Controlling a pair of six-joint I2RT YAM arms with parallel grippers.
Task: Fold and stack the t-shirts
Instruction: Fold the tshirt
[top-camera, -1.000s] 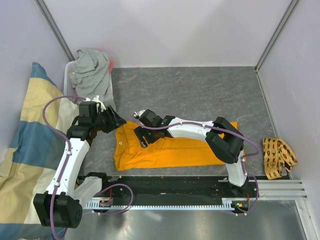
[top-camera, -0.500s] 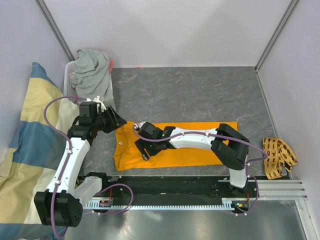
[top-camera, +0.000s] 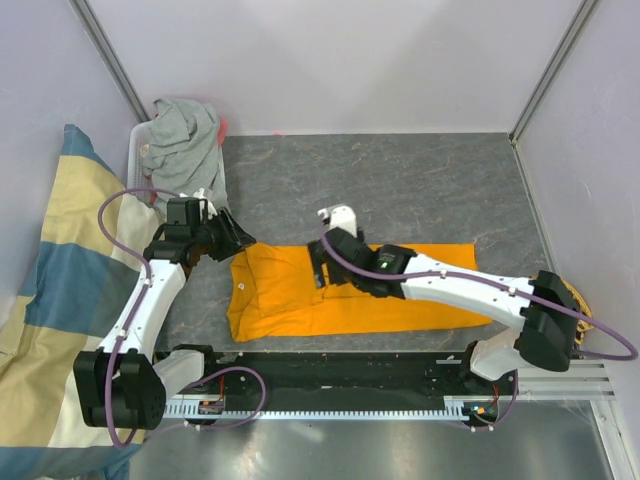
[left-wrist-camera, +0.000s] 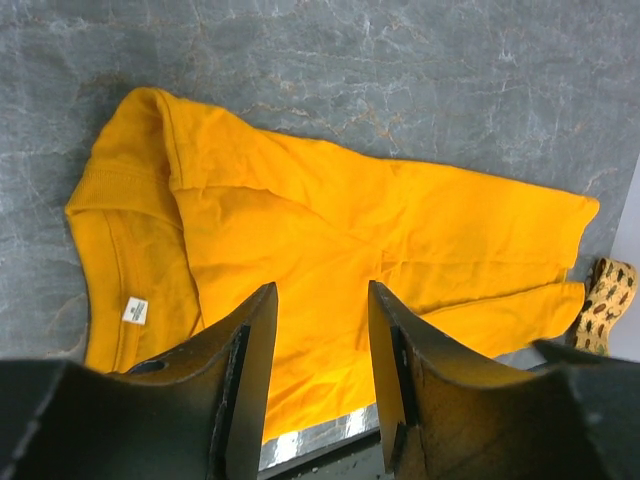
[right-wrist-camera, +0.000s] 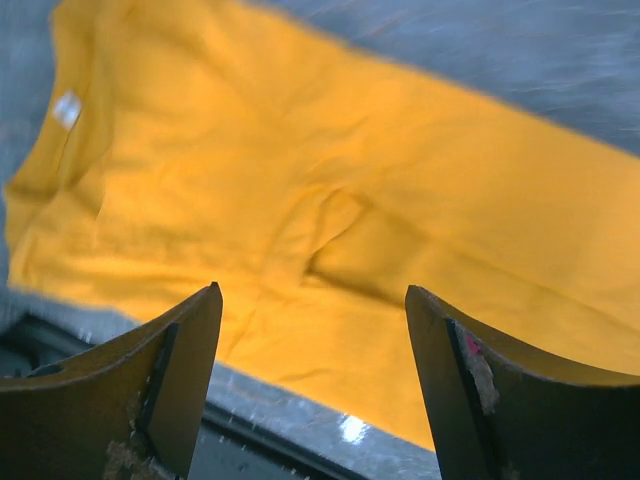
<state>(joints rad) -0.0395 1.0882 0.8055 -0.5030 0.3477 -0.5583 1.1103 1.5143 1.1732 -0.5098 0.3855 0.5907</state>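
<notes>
top external: orange tee (top-camera: 270, 292) lies on table (top-camera: 400, 180) as a long strip, grey tee (top-camera: 185, 135) heaped back-left. prob mid-fold; next needs an end grabbed for crosswise fold. right gripper (top-camera: 318, 268) reaches over collar half, jaws wide, empty; left gripper (top-camera: 236, 240) beside collar edge, jaws apart, empty.

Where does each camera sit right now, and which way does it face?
Top external: above and behind the bases, looking down at the table; the left arm, right arm and orange tee show.
Left wrist: on the left arm, looking down past the left fingers at the tee's collar end.
Right wrist: on the right arm, looking down between the right fingers at the tee, blurred.
Shared: both wrist views show the tee's white label.
</notes>
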